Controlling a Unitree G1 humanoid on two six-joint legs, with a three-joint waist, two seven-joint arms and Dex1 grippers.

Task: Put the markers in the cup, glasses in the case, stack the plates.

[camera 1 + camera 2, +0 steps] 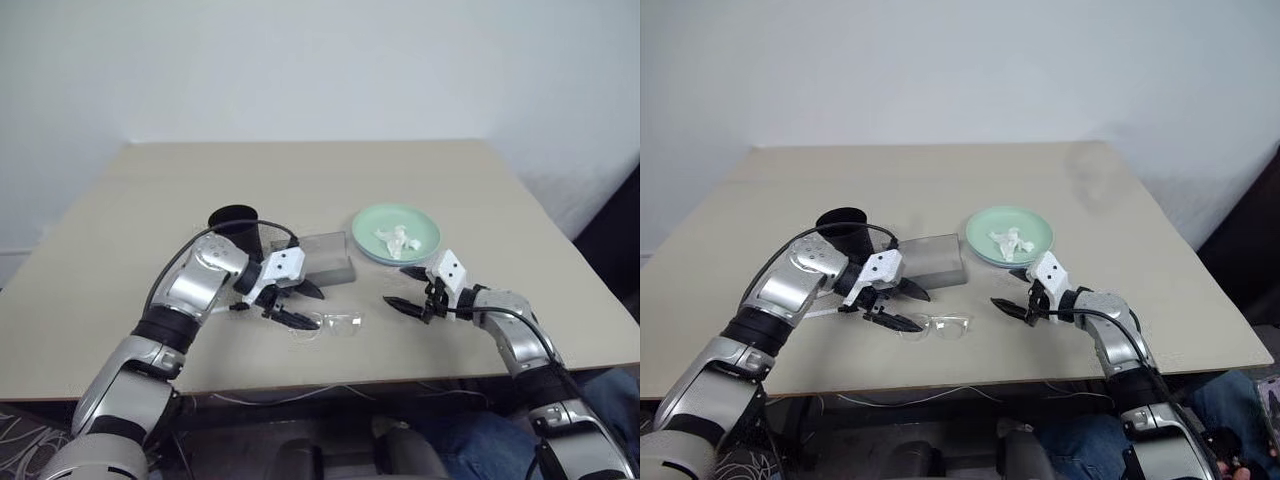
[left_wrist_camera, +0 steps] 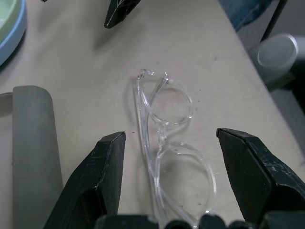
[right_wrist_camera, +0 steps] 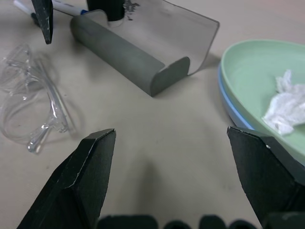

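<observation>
I am hovering my left gripper over the glasses, which are lying folded on the tabletop near its front edge, at about six o'clock from the case. My left jaws are standing wide, one finger on either side of the clear frame, holding nothing yet. My right gripper is waiting at three o'clock from the glasses, just above the tabletop, its jaws also spread wide and empty. To take the glasses well, I judge I should be lowering until the fingertips nearly meet the surface, centring on the bridge, and closing gently, since the thin frame could slip or flex. Farther back, the case is lying open, its clear lid tilted up, ready to receive them; I should be approaching it from the open side. The markers are lying by the case, near the black cup at ten o'clock. The plates at one o'clock are already stacking, green on blue, with a crumpled tissue resting on top.
</observation>
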